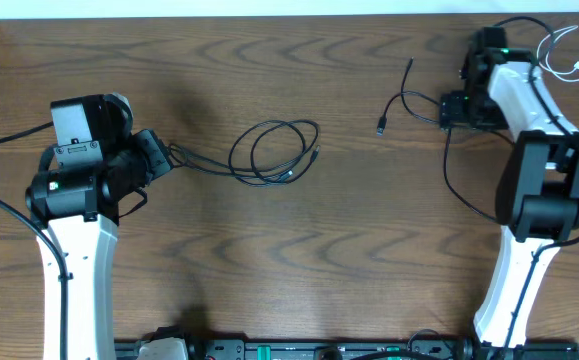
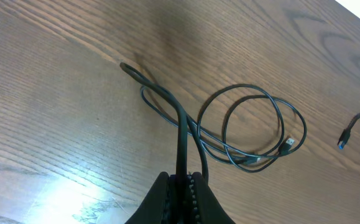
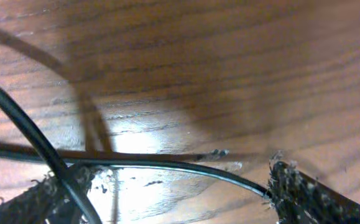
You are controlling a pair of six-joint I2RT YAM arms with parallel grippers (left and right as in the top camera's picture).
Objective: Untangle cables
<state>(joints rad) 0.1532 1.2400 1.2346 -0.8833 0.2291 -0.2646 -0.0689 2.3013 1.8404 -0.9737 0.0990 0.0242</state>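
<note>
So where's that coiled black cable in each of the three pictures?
Overhead: coiled black cable left of centre, its tail in the left gripper.
Left wrist: centre-right, tail leading down into the gripper.
Right wrist: not in it; that is the other black cable.
Shared landmark: that cable's loose plug, right of the coil.

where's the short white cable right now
In the overhead view the short white cable lies looped at the far right corner of the wooden table, beside the right arm.

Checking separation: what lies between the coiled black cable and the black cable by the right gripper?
Only bare table, overhead: the coiled cable and right-hand cable lie apart.
</note>
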